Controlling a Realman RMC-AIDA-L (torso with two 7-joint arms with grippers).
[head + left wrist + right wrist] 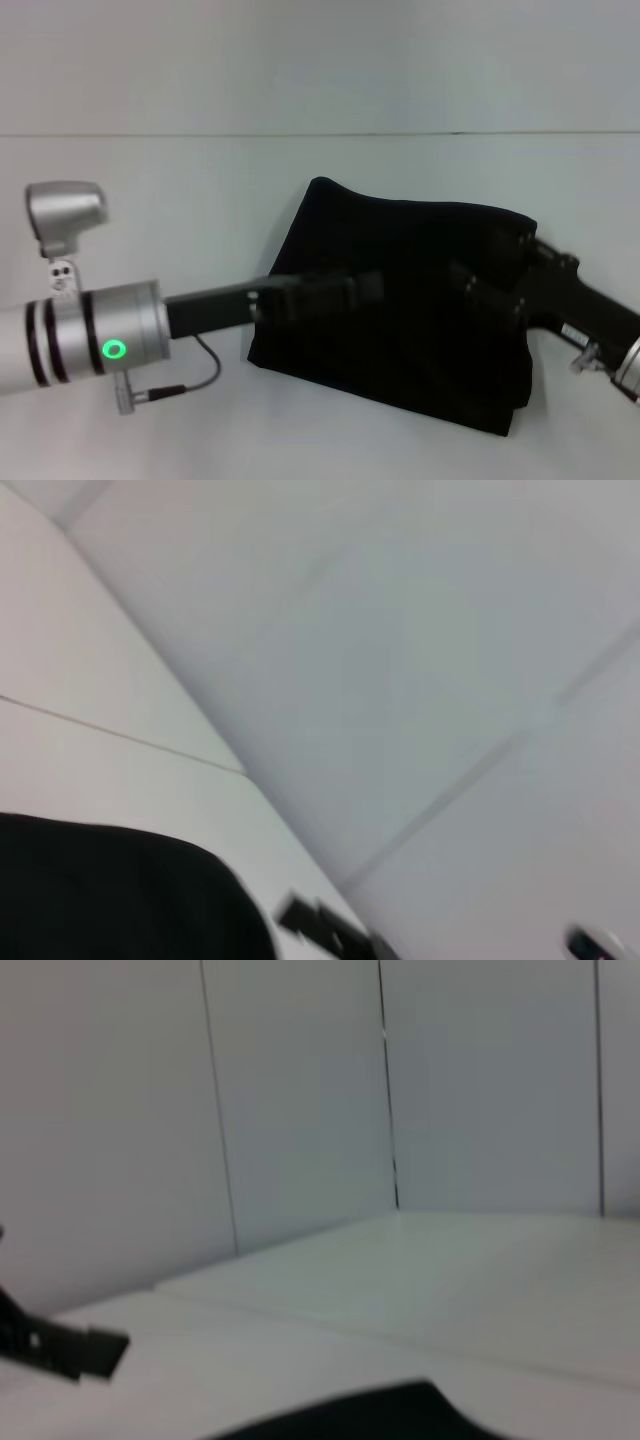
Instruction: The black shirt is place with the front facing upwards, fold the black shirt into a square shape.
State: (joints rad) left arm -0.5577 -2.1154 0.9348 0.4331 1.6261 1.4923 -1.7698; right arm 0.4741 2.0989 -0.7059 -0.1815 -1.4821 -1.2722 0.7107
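Black shirt (400, 300) folded on the white surface (200, 180); left gripper (345, 290) and right gripper (490, 290) over it, the right one's fingers open, the left one's finger state indiscernible. Wrist views show only shirt edges.

Left end effector (345, 290) and right end effector (490, 290) both extended inward, low.

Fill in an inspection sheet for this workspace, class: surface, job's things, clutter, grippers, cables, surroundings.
Surface: white table, a seam line running across it.
Job's things: black shirt lying folded into a rough rectangle; no print showing.
Clutter: nothing seen.
Grippers: left gripper reaches over the shirt's left part; right gripper over its right part, jaws open; left jaws' state unclear against the dark cloth.
Cables: thin black cable looping under the left wrist.
Surroundings: plain white panelled walls.
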